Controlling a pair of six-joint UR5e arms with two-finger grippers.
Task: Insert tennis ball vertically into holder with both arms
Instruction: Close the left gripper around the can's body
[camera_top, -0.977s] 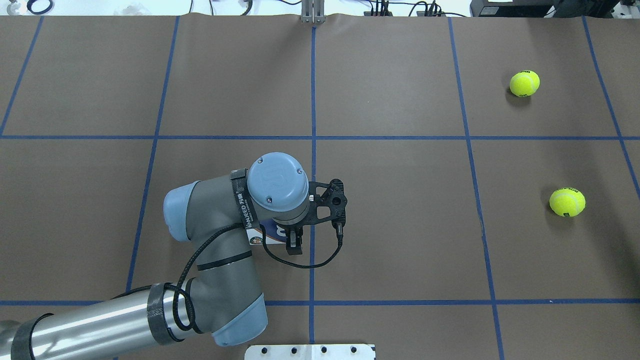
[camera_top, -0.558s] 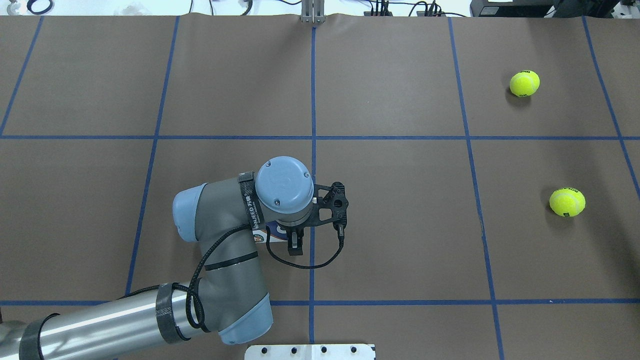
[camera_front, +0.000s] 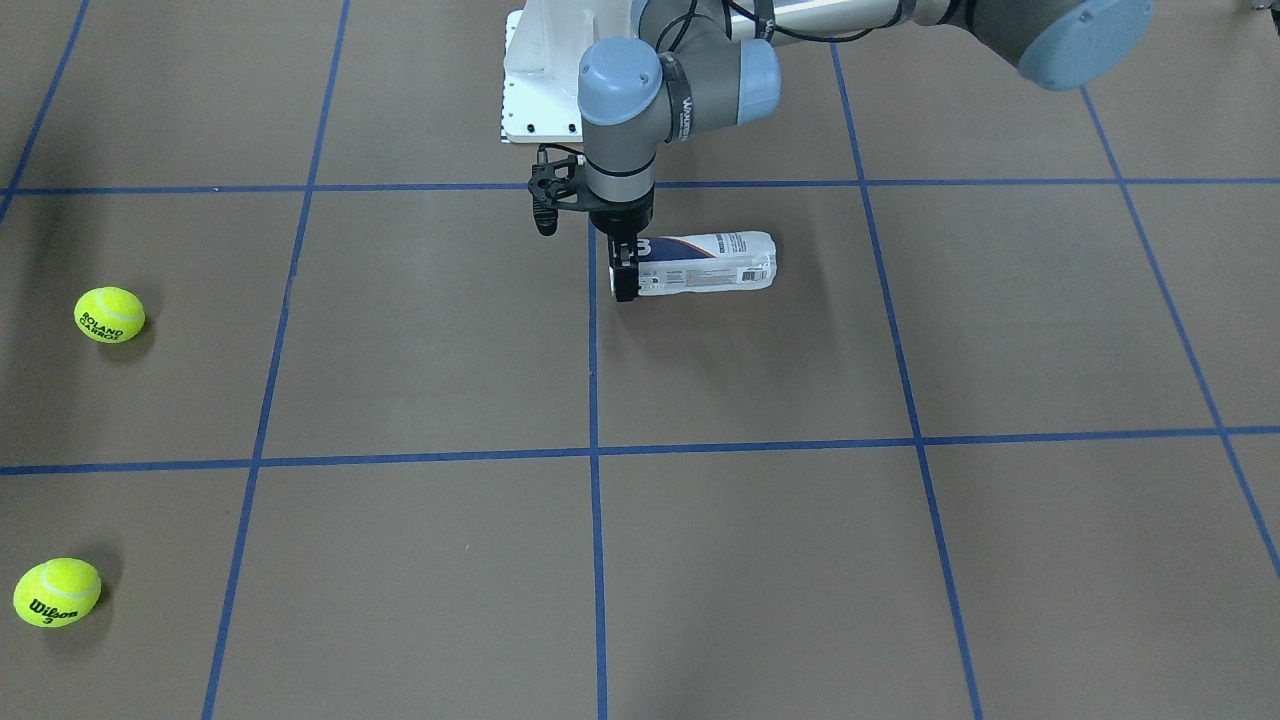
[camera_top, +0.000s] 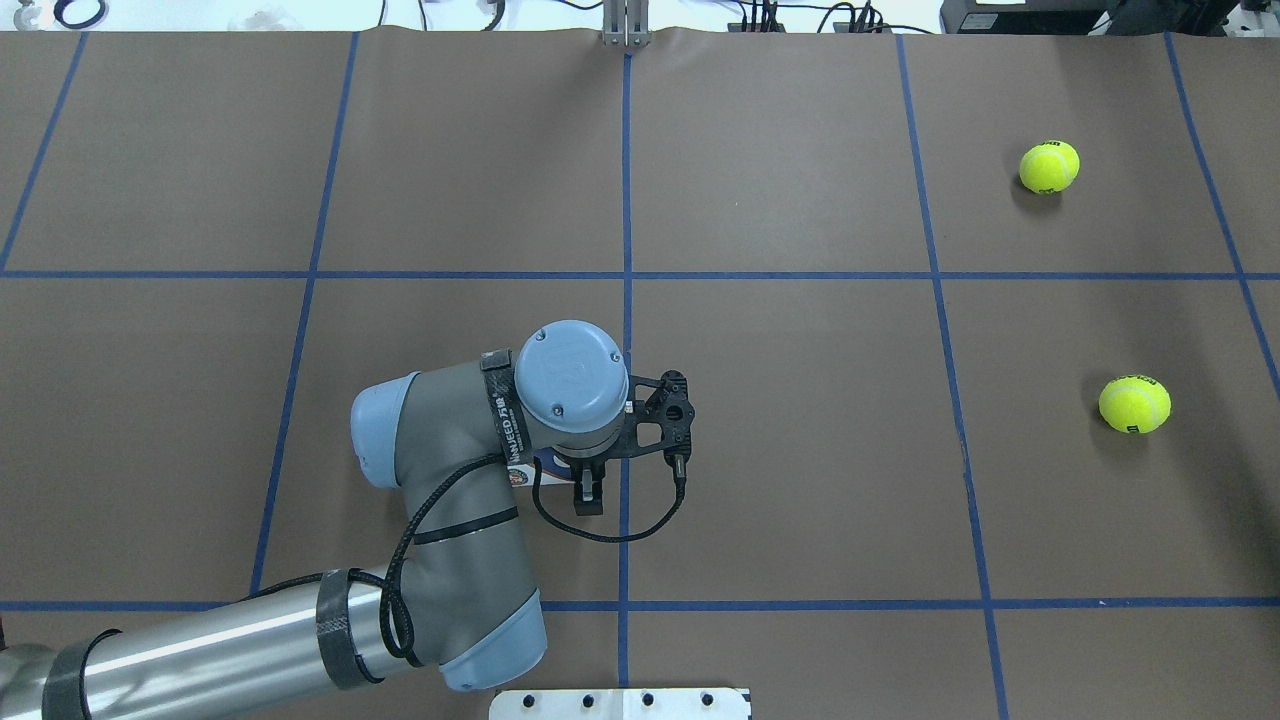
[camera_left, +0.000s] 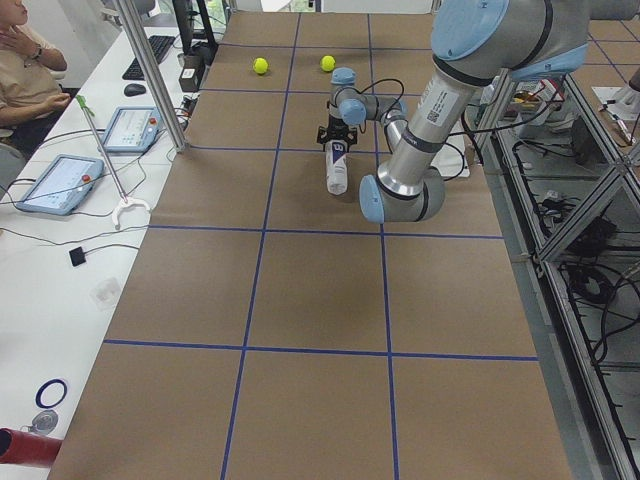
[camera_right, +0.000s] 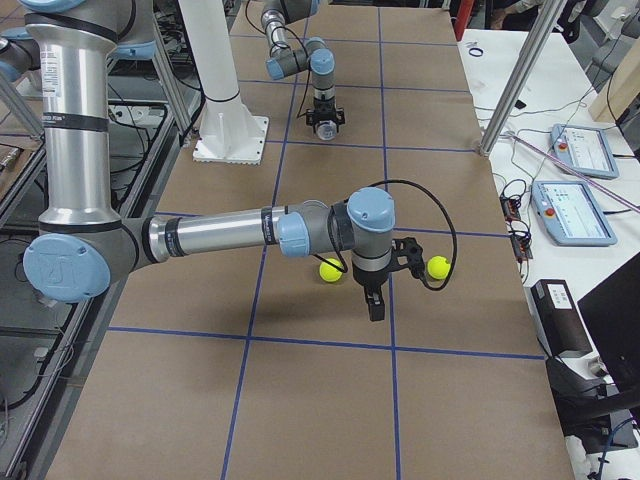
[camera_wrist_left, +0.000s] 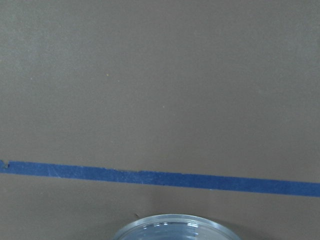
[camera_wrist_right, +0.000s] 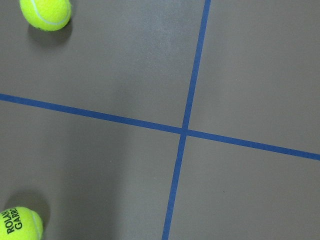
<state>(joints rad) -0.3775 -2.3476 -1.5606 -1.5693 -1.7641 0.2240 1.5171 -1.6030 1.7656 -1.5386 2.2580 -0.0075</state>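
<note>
the left gripper (camera_front: 625, 272) points straight down, its jaws astride one end of the holder (camera_front: 710, 262); whether they pinch it i cannot tell. the holder lies on its side on the brown table (camera_front: 760, 560), near the robot's base. the right gripper (camera_right: 375, 306) hangs near the roland garros ball (camera_front: 109, 314) and the wilson ball (camera_front: 56, 592), well apart from the holder; how its jaws stand cannot be told.

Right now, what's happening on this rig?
The left claw is down at one end of the holder, which lies on its side on the table; whether it has gripped is unclear. The right claw hangs to one side of the Roland Garros ball and the Wilson ball, both loose.
</note>
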